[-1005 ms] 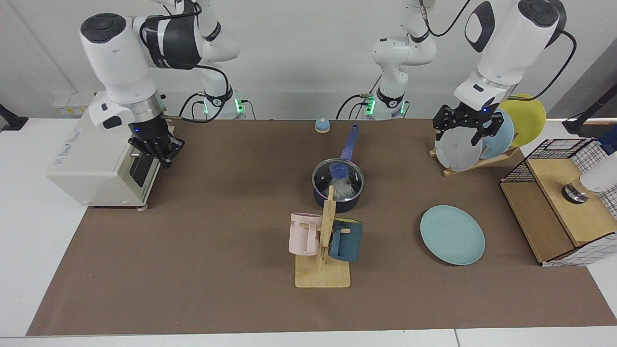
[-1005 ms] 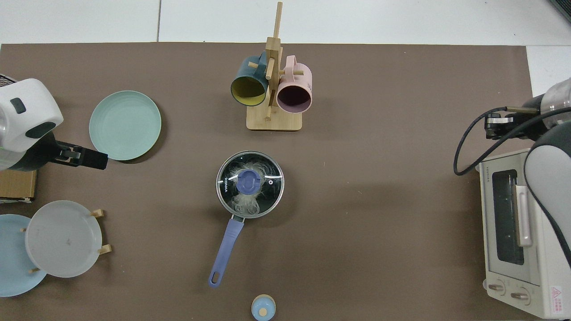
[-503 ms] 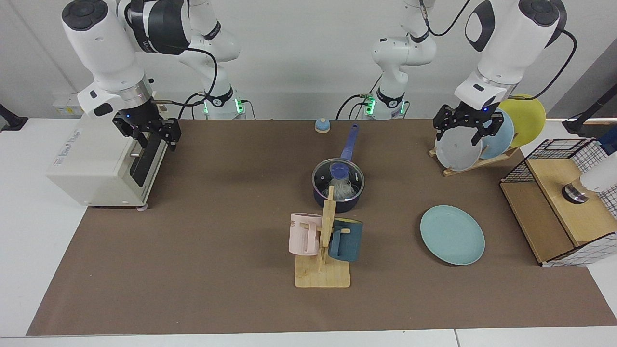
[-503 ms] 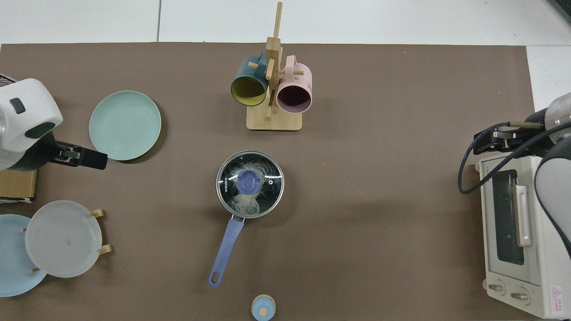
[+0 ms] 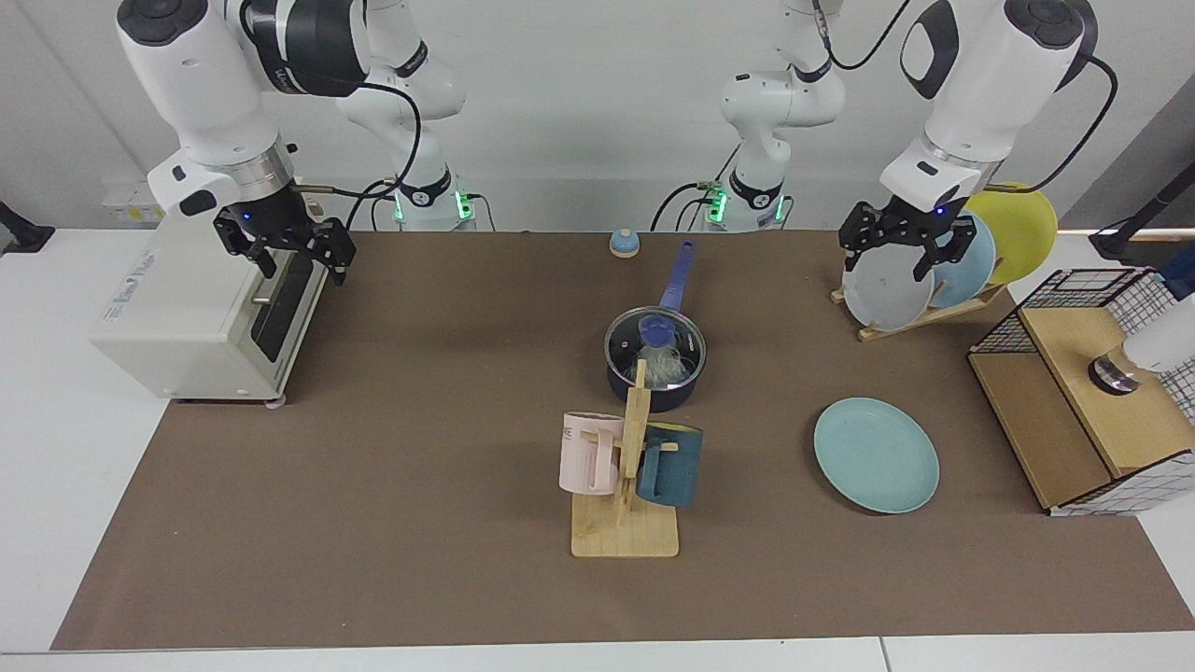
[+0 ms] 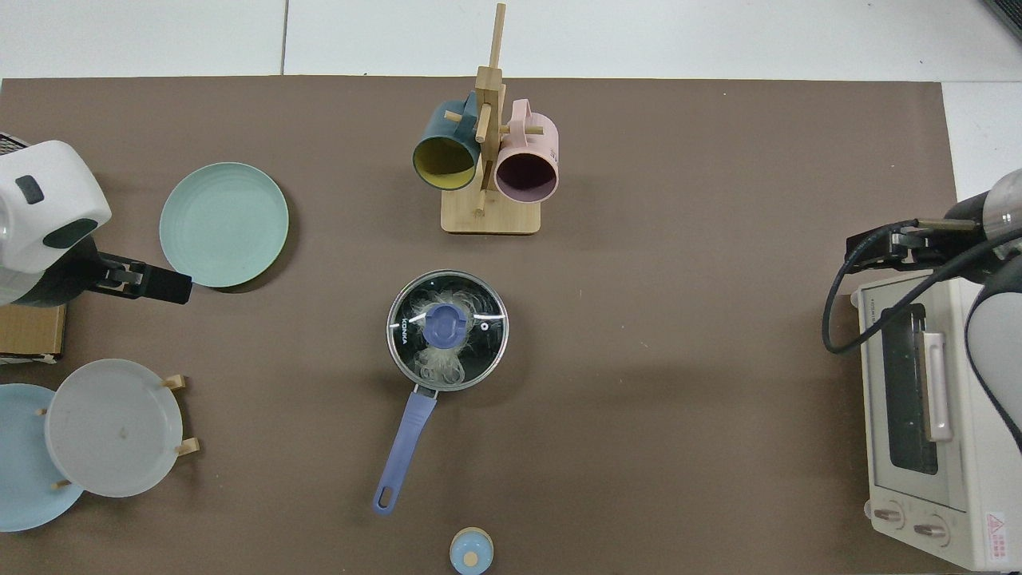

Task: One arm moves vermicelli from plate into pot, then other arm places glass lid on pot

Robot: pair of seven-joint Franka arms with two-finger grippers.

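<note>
The dark navy pot [image 5: 653,383] [image 6: 399,351] stands mid-table, its blue-purple handle pointing toward the arm bases. The glass lid [image 5: 686,341] [image 6: 479,303] with its blue knob rests on it. White vermicelli [image 5: 665,369] [image 6: 441,366] shows through the glass, inside the pot. The teal plate [image 5: 876,455] [image 6: 223,224] lies bare near the left arm. My right gripper [image 5: 297,261] [image 6: 874,243] hangs open above the toaster oven's front, far from the pot. My left gripper [image 5: 892,261] [image 6: 164,286] waits open, holding nothing, in front of the plate rack.
A white toaster oven [image 5: 177,317] [image 6: 926,415] sits under the right arm. A wooden mug stand [image 5: 624,532] [image 6: 489,216] with a pink and a navy mug stands just in front of the pot. A plate rack [image 5: 934,280] [image 6: 96,431] and a wire-and-wood box [image 5: 1074,411] flank the left arm.
The right gripper has risen and drawn back over the toaster oven, and its fingers have opened wide. The left arm, pot, lid and plate have not moved.
</note>
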